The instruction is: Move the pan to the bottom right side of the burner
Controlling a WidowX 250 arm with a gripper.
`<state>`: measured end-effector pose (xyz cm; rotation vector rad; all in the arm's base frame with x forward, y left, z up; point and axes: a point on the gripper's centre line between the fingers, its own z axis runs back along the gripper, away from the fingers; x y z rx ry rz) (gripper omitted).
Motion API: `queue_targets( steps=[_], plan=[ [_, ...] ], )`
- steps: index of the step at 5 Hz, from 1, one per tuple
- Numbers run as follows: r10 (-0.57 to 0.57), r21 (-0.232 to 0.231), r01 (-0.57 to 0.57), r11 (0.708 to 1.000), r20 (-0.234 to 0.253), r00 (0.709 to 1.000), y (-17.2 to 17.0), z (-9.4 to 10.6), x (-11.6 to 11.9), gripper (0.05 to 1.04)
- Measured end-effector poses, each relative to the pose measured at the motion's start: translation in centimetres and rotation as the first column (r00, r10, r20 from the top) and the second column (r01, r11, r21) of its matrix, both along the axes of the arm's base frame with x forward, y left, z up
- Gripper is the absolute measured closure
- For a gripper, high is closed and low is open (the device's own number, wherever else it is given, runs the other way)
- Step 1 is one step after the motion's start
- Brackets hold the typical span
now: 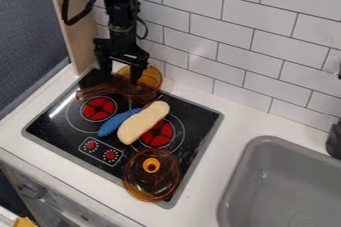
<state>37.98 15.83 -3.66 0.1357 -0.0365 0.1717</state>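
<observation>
Along the black cooktop's point(52, 126) wall-side edge sits a see-through amber plastic-looking pan point(142, 91) with a thick handle point(93, 91); above, a black two-finger gripper point(121, 75) hangs, fingers spread.

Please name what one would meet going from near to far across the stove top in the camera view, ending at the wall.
Amber lid with an orange knob → long cream-coloured object → amber pan → white tiled wall.
</observation>
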Motion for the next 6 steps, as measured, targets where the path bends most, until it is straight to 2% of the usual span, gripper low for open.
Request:
queue_targets(
  steps=[1,2,3,4,6],
  plan=[
    [0.020,-0.001,-0.020,1.000,0.010,1.000,0.1,-0.6,-0.4,0.432],
    [0.032,-0.022,-0.032,0.999,0.033,0.999,-0.4,-1.0,-0.6,0.736],
    [0.065,-0.068,-0.061,0.996,0.062,0.996,-0.5,-0.9,-1.0,0.933],
    [0.057,-0.096,-0.050,0.994,0.075,0.996,-0.9,0.0,-1.6,1.004],
    [0.122,-0.113,-0.108,0.988,0.124,0.985,0.5,3.4,-3.3,1.009]
  ],
)
